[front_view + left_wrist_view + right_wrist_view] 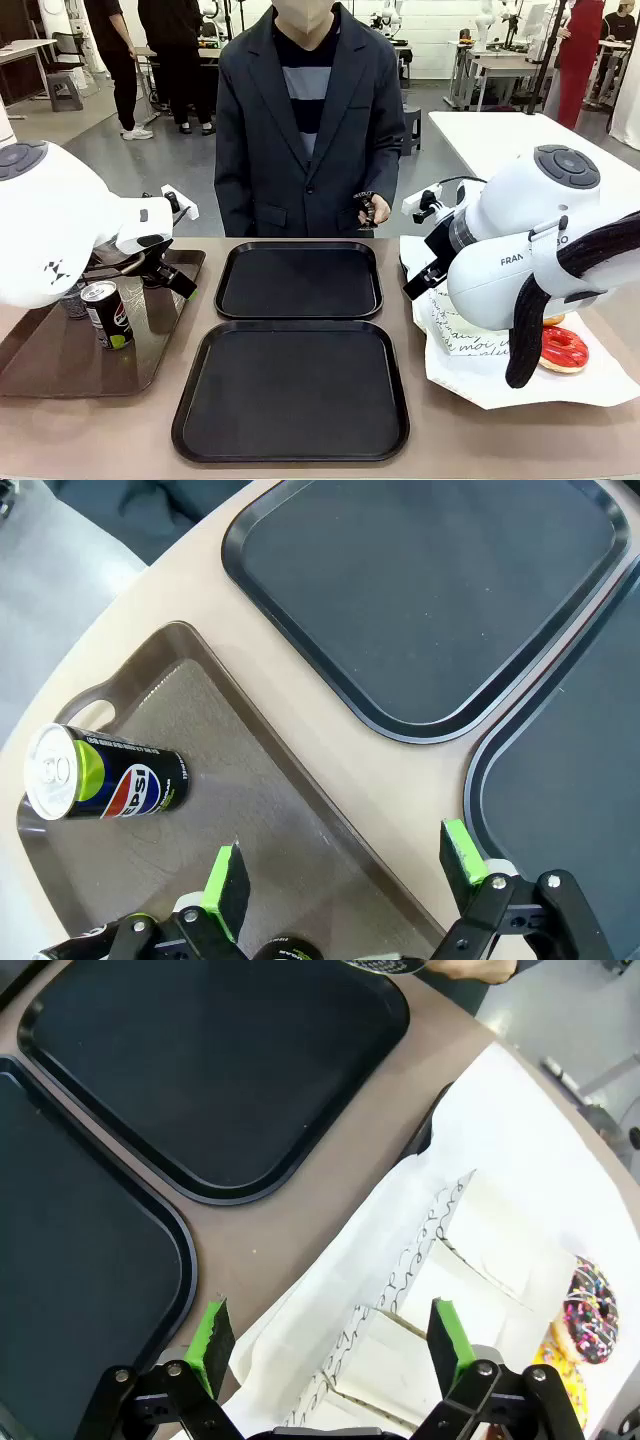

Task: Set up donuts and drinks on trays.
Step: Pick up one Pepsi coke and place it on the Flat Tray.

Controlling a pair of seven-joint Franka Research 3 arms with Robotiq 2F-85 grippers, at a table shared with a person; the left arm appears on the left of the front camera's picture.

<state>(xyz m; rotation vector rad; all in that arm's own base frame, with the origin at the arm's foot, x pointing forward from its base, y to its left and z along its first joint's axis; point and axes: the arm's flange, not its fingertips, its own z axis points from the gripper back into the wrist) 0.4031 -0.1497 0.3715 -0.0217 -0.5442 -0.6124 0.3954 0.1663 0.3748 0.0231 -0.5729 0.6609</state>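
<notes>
Two black trays lie in the middle, the far one (298, 280) and the near one (292, 392), both bare. A black Pepsi can (107, 314) stands on the brown tray (50, 370) at the left, with a second can (72, 300) half hidden behind it. My left gripper (343, 865) hangs open above that tray's right edge, the can (100, 777) off to one side of it. My right gripper (330, 1335) is open over white printed boxes (400, 1355). Beside them lie a chocolate sprinkled donut (590, 1310) and a yellow donut (560, 1375). A red donut (563, 349) shows below the right arm.
A white paper sheet (560, 388) at the right carries the boxes and donuts. A person stands at the far edge, one hand (368, 208) holding a small dark object. A strip of bare tabletop (330, 730) separates the brown tray from the black ones.
</notes>
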